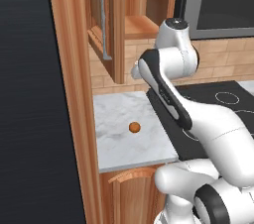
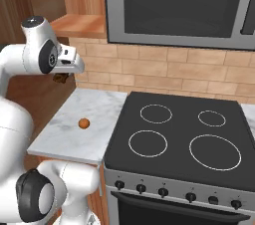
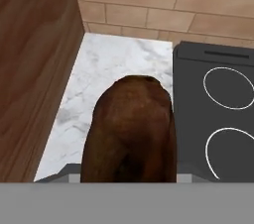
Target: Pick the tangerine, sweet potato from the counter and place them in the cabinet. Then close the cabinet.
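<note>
In the left base view, the tangerine [image 1: 134, 127] sits on the marble table [image 1: 114, 143], near its middle and well apart from the arm [image 1: 198, 114] that rises from about 5 o'clock. The black stovetop [image 1: 218, 104] lies just beside the table at 3 o'clock. Above the table, at 12 o'clock, the cabinet [image 1: 134, 25] stands open, its door [image 1: 101, 15] swung outward with a grey handle along its edge.

In the right base view, the tangerine [image 2: 84, 123] rests alone on the table [image 2: 74, 134] at about 9 o'clock from the stovetop [image 2: 184, 139]. The pincer [image 2: 61, 78] hangs high over the table's back corner, below the cabinet's shelf [image 2: 79, 25], with a small dark lump, the sweet potato [image 2: 61, 77], showing beneath the white hand.

In the hand view, the sweet potato [image 3: 130, 131] fills the lower centre, a dark brown lump clamped in the pincer, whose jaws are drawn in against it and show on either side of it. The table [image 3: 114, 69] lies beyond it, with the wooden side wall [image 3: 34, 59] at 9 o'clock, the stovetop [image 3: 218, 104] at 3 o'clock and the brick backsplash [image 3: 173, 0] at 12 o'clock.
</note>
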Motion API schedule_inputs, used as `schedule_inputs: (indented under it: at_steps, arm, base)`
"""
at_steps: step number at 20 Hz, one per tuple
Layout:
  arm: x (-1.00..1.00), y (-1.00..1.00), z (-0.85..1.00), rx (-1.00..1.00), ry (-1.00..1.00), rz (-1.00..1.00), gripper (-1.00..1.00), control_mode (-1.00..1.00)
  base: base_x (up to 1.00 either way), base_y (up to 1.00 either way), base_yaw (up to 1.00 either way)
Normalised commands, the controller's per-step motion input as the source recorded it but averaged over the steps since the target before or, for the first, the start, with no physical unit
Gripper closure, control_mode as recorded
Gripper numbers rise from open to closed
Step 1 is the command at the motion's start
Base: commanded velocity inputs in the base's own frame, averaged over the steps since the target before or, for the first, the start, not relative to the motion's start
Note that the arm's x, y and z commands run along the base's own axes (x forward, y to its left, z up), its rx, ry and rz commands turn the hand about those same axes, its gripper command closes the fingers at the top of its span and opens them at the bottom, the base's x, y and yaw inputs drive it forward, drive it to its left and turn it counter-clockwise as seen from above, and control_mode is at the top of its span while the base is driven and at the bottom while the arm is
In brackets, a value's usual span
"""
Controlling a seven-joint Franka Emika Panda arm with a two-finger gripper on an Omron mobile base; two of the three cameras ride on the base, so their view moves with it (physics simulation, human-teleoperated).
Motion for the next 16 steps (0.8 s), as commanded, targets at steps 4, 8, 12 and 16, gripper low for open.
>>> schedule_inputs:
  at_steps: [4, 8, 12, 16]
  arm:
    - [0.12, 0.0, 0.72, 0.0, -0.03, 0.0, 1.0, -1.0]
    - [0.47, 0.0, 0.36, 0.0, -0.13, 0.0, 1.0, -1.0]
    - [0.49, 0.0, 0.23, 0.0, -0.19, 0.0, 1.0, -1.0]
    - [0.34, 0.0, 0.31, -0.01, -0.25, 0.0, 1.0, -1.0]
  base:
    - [0.0, 0.0, 0.0]
    - [0.0, 0.0, 0.0]
    - [0.0, 0.0, 0.0]
    - [0.0, 0.0, 0.0]
